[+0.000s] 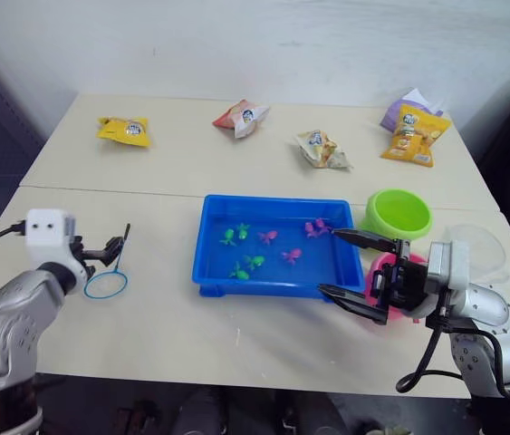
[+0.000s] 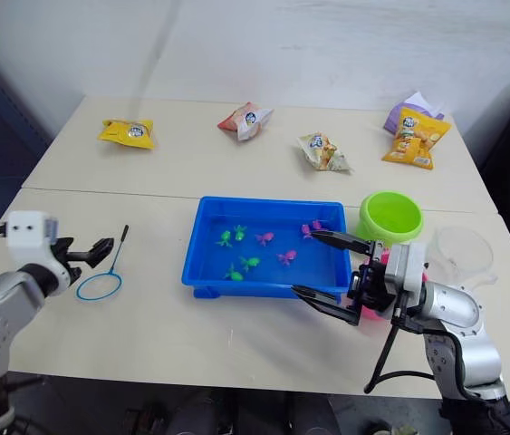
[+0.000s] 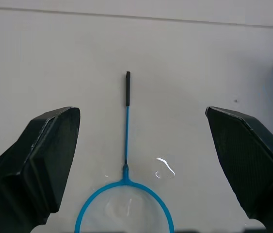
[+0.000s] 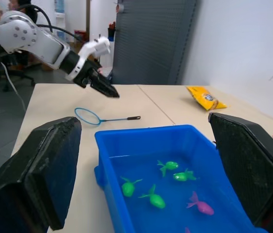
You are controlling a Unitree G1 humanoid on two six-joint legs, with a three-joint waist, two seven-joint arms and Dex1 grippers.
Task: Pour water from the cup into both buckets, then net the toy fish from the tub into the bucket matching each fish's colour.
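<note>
Step in hand, by my read: picking up the net (image 1: 107,277) w/ the left gripper (image 1: 112,246). Net lies flat on the worktop (image 1: 155,335), well to the robot's left of the tub (image 1: 279,285), hoop toward the robot, thin dark handle pointing away. Left jaws are spread wide, hovering over the handle (wrist view has the stick centred between them, not touching). The jaws hold nothing.

To do it well: come straight down so the handle stays centred, and close on the dark grip end rather than the thin blue stem, which looks likely to flex or roll. The stick is low on the worktop, so the fingertips prob. need to nearly touch the surface before closing. Keep the hoop level on lift.

Right gripper (image 1: 358,276) is also wide open and empty, hanging at the tub's near-right corner, in front of the pink bucket (image 1: 389,272). Green bucket (image 1: 399,214) sits just right of the tub's far corner; cup (image 1: 476,249) lies further right. Can't tell if the buckets hold water. Fish (image 1: 255,261) (green & pink) all still sit in the tub, so sorting isn't started. Snack bags (image 1: 124,130) lie far behind the tub, out of the way.
</note>
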